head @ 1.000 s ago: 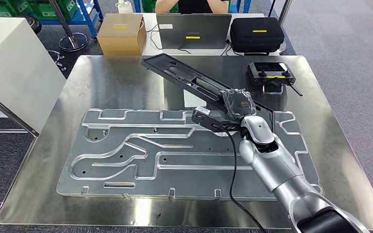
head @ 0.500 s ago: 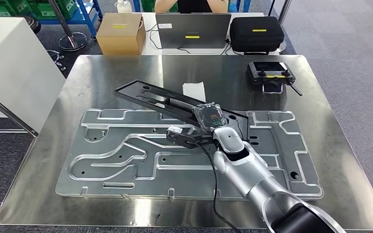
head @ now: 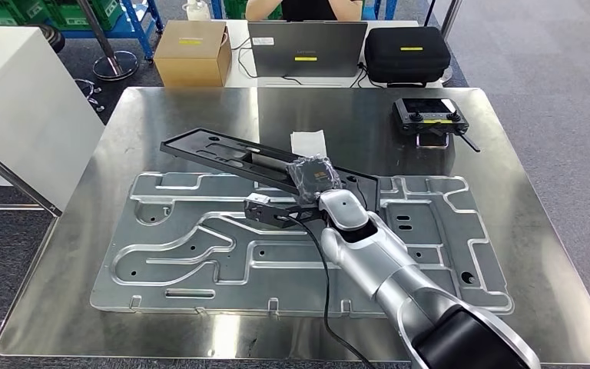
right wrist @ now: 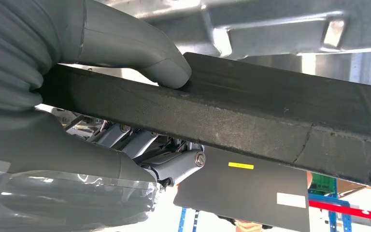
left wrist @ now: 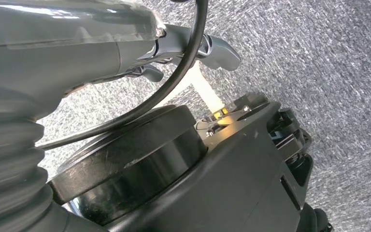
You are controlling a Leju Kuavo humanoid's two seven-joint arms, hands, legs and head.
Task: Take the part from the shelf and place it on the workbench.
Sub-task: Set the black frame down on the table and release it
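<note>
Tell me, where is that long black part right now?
In the head view, the long black part sits mid-table, gripped by the right robot hand, slanting over the silver plate's far edge.

Bright overhead light; glare on workbench (head: pixel 200 115).

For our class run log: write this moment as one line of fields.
right hand: grips black part | part: over silver plate on workbench | left hand: hanging over floor, holds nothing

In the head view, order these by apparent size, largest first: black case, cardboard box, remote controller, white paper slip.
1. Black case and cardboard box: look alike, not ranked.
2. Remote controller.
3. White paper slip, partly covered by the black part.
</note>
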